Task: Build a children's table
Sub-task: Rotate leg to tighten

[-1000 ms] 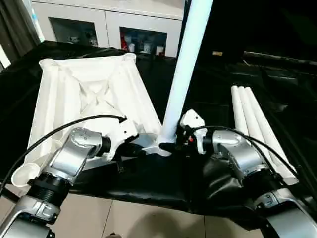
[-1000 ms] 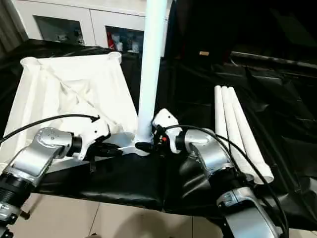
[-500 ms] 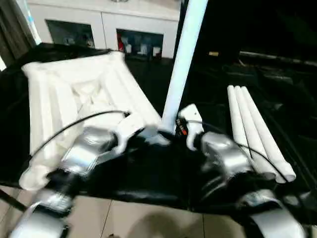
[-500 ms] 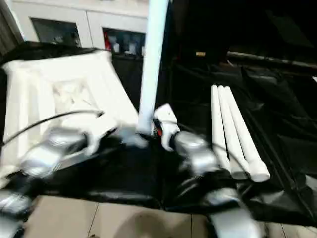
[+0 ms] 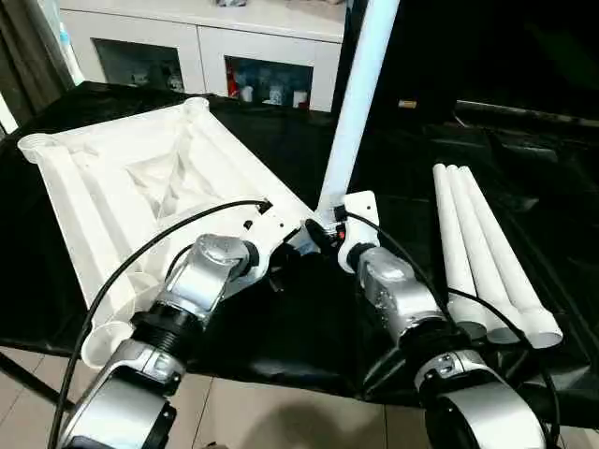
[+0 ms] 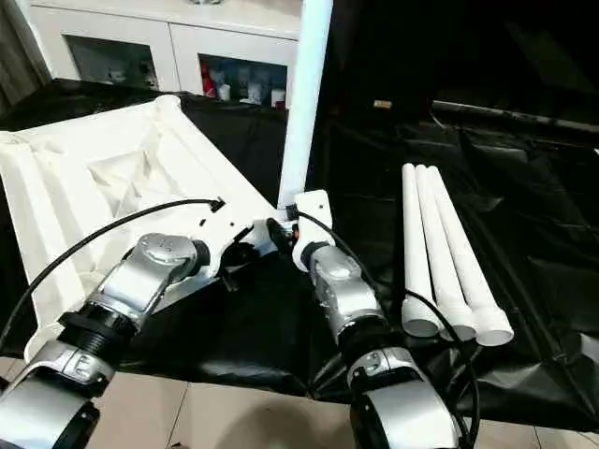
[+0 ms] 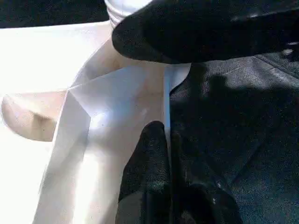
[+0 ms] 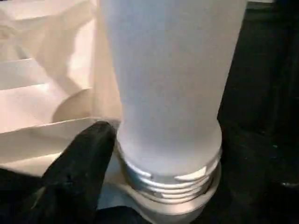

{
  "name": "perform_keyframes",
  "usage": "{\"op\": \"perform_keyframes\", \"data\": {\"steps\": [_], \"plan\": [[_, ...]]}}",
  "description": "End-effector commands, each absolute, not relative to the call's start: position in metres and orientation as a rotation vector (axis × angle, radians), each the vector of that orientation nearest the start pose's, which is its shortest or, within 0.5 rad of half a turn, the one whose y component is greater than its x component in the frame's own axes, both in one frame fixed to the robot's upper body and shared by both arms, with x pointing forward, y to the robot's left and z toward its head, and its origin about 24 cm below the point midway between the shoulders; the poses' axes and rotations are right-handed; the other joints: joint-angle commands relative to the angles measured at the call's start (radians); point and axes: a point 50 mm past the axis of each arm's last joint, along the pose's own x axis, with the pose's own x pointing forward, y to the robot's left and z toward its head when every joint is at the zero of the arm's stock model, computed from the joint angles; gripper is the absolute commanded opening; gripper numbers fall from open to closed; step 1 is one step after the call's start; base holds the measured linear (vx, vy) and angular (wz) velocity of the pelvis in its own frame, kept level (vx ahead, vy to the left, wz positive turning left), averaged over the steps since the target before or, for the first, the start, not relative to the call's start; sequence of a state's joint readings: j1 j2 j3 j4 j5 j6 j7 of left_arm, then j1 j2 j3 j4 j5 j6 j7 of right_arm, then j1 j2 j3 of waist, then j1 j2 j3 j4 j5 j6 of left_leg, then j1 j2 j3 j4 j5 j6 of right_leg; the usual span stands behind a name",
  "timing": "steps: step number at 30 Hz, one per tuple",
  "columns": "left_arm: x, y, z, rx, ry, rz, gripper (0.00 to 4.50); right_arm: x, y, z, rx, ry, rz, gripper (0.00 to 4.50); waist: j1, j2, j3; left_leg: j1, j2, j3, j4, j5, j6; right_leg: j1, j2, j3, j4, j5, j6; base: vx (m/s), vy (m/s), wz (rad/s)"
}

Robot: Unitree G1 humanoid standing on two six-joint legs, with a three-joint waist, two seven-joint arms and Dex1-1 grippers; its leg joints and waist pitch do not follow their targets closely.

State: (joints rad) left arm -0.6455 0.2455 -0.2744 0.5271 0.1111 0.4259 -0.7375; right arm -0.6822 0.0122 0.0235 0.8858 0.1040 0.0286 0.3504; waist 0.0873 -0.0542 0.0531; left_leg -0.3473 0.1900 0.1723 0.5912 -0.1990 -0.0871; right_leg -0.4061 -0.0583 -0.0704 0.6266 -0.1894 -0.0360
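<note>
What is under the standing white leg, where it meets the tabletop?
The leg ends in threads sitting in the tabletop corner socket. How deep they go is hidden.

A: Tabletop [image 5: 140,187] status?

B: White plastic, upside down, ribbed underside up, round sockets at its corners. Lies flat and skewed, one corner nearest the robot.

A: Legs?

B: One white leg [image 5: 360,89] stands upright in the tabletop's corner socket [image 8: 175,207] on the side towards the spare legs. Threaded end only partly in (a few thread rings visible above the socket rim). Three spare legs [image 5: 482,248] lie side by side, touching each other, well apart from the tabletop, beyond the upright leg.
</note>
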Motion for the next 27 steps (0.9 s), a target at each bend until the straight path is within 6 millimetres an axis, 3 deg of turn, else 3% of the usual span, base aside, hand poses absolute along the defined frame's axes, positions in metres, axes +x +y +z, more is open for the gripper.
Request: {"op": "perform_keyframes", "data": {"steps": [1,2,8,14,19,21,23,27], "plan": [[0.333,0.105,0.048,0.4,0.5,-0.941,0.0,0.352,-0.073,0.04,0.038,0.259,0.606,3.96,0.002,0.002,-0.06,-0.006,0.037,-0.01,-0.068,-0.129,0.041,0.057,-0.09,0.058,-0.084,-0.226,-0.148,0.0,0.0,0.0],[0.329,0.11,0.05,0.401,0.463,-1.008,0.0,0.35,-0.083,0.045,-0.019,0.243,0.728,3.96,0.004,0.001,-0.059,-0.008,0.037,-0.011,-0.068,-0.131,0.049,0.059,-0.091,0.057,-0.085,-0.235,-0.15,0.0,0.0,0.0],[0.316,0.118,0.054,0.38,0.433,-1.156,0.0,0.344,-0.11,0.051,-0.086,0.265,0.945,3.96,0.007,0.004,-0.057,-0.005,0.042,-0.01,-0.067,-0.138,0.06,0.056,-0.092,0.058,-0.087,-0.263,-0.161,0.0,0.0,0.0],[0.304,0.122,0.059,0.344,0.456,-1.282,0.0,0.331,-0.119,0.049,-0.188,0.334,1.138,3.96,0.008,0.004,-0.057,-0.004,0.045,-0.01,-0.067,-0.127,0.064,0.054,-0.091,0.057,-0.084,-0.257,-0.174,0.0,0.0,0.0],[0.305,0.125,0.057,0.357,0.459,-1.268,0.0,0.33,-0.119,0.045,-0.204,0.368,1.17,3.96,0.011,0.0,-0.055,-0.005,0.041,-0.009,-0.067,-0.131,0.06,0.055,-0.092,0.058,-0.089,-0.299,-0.157,0.0,0.0,0.0],[0.305,0.125,0.057,0.358,0.459,-1.265,0.0,0.33,-0.119,0.045,-0.202,0.369,1.168,3.61,0.011,-0.001,-0.055,-0.005,0.042,-0.01,-0.068,-0.131,0.057,0.053,-0.092,0.057,-0.09,-0.314,-0.151,0.0,0.0,0.0],[0.304,0.126,0.057,0.359,0.459,-1.264,0.0,0.33,-0.119,0.046,-0.196,0.368,1.166,3.61,0.011,-0.002,-0.056,-0.005,0.042,-0.01,-0.068,-0.125,0.057,0.053,-0.091,0.057,-0.088,-0.304,-0.151,0.0,0.0,0.0],[0.303,0.126,0.058,0.357,0.459,-1.263,0.0,0.33,-0.117,0.047,-0.18,0.358,1.165,3.16,0.01,-0.002,-0.057,-0.004,0.043,-0.009,-0.068,-0.123,0.06,0.053,-0.09,0.057,-0.086,-0.283,-0.158,0.0,0.0,0.0]]}}
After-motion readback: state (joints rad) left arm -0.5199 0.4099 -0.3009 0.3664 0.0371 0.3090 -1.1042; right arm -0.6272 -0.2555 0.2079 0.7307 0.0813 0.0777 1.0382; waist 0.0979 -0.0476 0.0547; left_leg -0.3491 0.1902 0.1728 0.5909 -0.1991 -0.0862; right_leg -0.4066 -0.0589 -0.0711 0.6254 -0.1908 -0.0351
